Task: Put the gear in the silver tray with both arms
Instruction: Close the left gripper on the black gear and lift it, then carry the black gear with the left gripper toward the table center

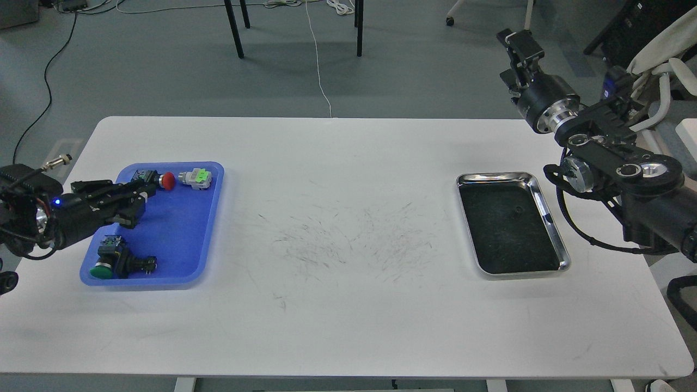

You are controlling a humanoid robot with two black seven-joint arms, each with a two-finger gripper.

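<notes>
The silver tray (547, 218) lies on the right side of the white table, with a dark scratched floor and a small dark spot (516, 211) that I cannot identify. No gear shows clearly. My left gripper (139, 200) reaches in from the left, low over the left middle of the blue tray (185, 228). Its dark fingers blend with black parts under it, so I cannot tell whether it holds anything, but it is nearly closed. My right gripper (520, 43) is raised high beyond the table's far right corner, well clear of the silver tray, and its fingers cannot be told apart.
The blue tray holds a red push button (169, 181), a green and white switch (197, 178) and a green push button on a black body (111, 264). Chair legs and cables are on the floor behind the table.
</notes>
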